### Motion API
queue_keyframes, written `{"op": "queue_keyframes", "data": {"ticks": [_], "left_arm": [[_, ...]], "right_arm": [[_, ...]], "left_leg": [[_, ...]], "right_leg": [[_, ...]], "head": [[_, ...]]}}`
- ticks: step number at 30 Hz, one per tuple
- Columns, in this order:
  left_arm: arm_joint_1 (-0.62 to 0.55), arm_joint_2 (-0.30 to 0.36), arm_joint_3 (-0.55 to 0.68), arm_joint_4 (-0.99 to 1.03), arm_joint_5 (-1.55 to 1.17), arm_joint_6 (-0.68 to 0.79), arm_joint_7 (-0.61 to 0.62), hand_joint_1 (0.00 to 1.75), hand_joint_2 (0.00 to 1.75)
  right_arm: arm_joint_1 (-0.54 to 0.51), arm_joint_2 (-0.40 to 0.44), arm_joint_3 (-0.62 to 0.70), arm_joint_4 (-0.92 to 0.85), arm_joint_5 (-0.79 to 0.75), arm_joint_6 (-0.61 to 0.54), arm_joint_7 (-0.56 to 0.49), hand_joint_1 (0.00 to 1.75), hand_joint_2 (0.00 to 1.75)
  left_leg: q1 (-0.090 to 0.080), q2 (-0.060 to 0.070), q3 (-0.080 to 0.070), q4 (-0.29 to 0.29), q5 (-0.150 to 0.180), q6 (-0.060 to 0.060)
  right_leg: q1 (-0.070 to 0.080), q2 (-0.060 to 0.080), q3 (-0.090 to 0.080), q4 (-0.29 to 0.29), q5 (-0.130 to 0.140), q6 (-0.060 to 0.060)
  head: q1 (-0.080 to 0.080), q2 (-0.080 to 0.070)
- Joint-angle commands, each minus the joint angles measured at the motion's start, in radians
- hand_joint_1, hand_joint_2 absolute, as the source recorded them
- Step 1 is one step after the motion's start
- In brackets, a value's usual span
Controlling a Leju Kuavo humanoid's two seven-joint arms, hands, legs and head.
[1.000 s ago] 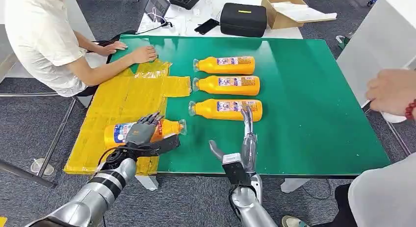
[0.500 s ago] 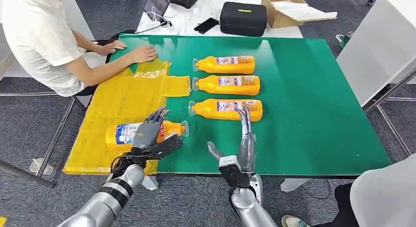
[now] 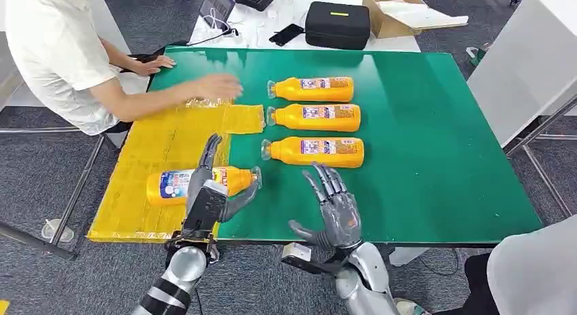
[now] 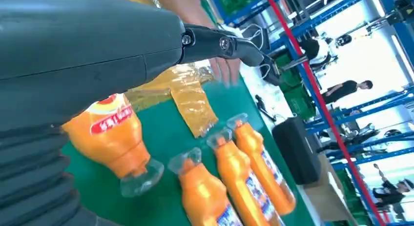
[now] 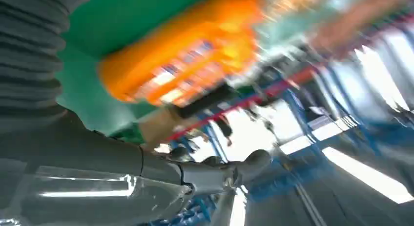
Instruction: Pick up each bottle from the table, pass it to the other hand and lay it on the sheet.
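Progress check, going left to right: one bottle is already lying on the yellow sheet, cap end poking off the sheet's edge onto the green counter. A person's hand is blurred at the far end of the sheet. Left hand sits right over that bottle with fingers spread and nothing held, so it looks to me like that one is done. Three more bottles lie in a neat row further out on the counter, side by side, caps toward the sheet. Right hand hovers near the closest of the three, palm open, fingers splayed, holding nothing. So I'd call it one down, three to go.

Hard bits: the left hand covers the middle of the placed bottle, so can't say whether fingertips touch it. Right wrist view is badly smeared, just an orange blob. The labels are too small to read.
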Motion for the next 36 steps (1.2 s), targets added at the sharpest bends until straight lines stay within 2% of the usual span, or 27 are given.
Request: {"op": "queue_keyframes", "data": {"ticks": [1, 8, 10, 21, 28, 29, 36], "left_arm": [[0.055, -0.012, -0.006, -0.096, 0.12, 0.015, 0.136, 0.0, 1.75], [0.1, 0.018, -0.067, -0.191, 0.211, -0.009, 0.145, 0.0, 1.75], [0.104, 0.022, -0.086, -0.2, 0.206, -0.009, 0.144, 0.0, 1.75], [0.09, 0.024, -0.107, -0.17, 0.192, 0.004, 0.147, 0.0, 1.75], [0.083, 0.016, -0.124, -0.154, 0.237, -0.002, 0.15, 0.0, 1.75], [0.084, 0.011, -0.12, -0.159, 0.292, -0.035, 0.162, 0.0, 1.75], [0.09, 0.028, -0.151, -0.193, 0.336, -0.051, 0.181, 0.0, 1.75]], "right_arm": [[-0.05, -0.133, -0.003, 0.12, 0.033, 0.0, 0.117, 0.0, 0.0], [-0.055, -0.163, 0.032, 0.078, 0.028, 0.0, 0.174, 0.0, 0.0], [-0.061, -0.17, 0.041, 0.083, 0.028, 0.0, 0.184, 0.0, 0.0], [-0.092, -0.185, 0.065, 0.121, 0.013, 0.0, 0.202, 0.0, 0.0], [-0.162, -0.233, 0.097, 0.209, -0.091, 0.094, 0.268, 0.0, 0.0], [-0.169, -0.238, 0.099, 0.238, -0.089, 0.096, 0.274, 0.0, 1.75], [-0.184, -0.227, 0.103, 0.321, -0.106, 0.107, 0.278, 0.0, 1.75]], "left_leg": [[0.0, 0.001, 0.003, 0.0, -0.001, 0.002], [-0.001, 0.003, 0.005, 0.0, -0.003, 0.001], [-0.001, 0.002, 0.001, 0.0, -0.001, 0.001], [0.0, 0.003, 0.003, 0.0, -0.001, 0.001], [-0.001, 0.002, 0.003, -0.001, -0.001, 0.001], [-0.001, 0.002, 0.001, 0.0, 0.0, 0.001], [0.0, 0.003, 0.004, 0.0, -0.002, 0.001]], "right_leg": [[0.0, 0.0, 0.004, -0.001, -0.001, -0.001], [0.0, 0.001, 0.005, 0.0, -0.002, -0.002], [0.0, 0.001, 0.001, 0.0, 0.0, 0.0], [0.0, 0.001, 0.003, -0.001, 0.0, -0.001], [0.0, 0.001, 0.003, -0.001, 0.0, -0.001], [0.0, 0.001, 0.001, -0.001, 0.0, 0.0], [0.001, 0.001, 0.004, -0.001, -0.001, -0.001]], "head": [[0.0, 0.0], [0.0, 0.0], [-0.001, 0.0], [0.0, 0.0], [0.0, 0.0], [0.0, 0.0], [0.0, 0.0]]}}
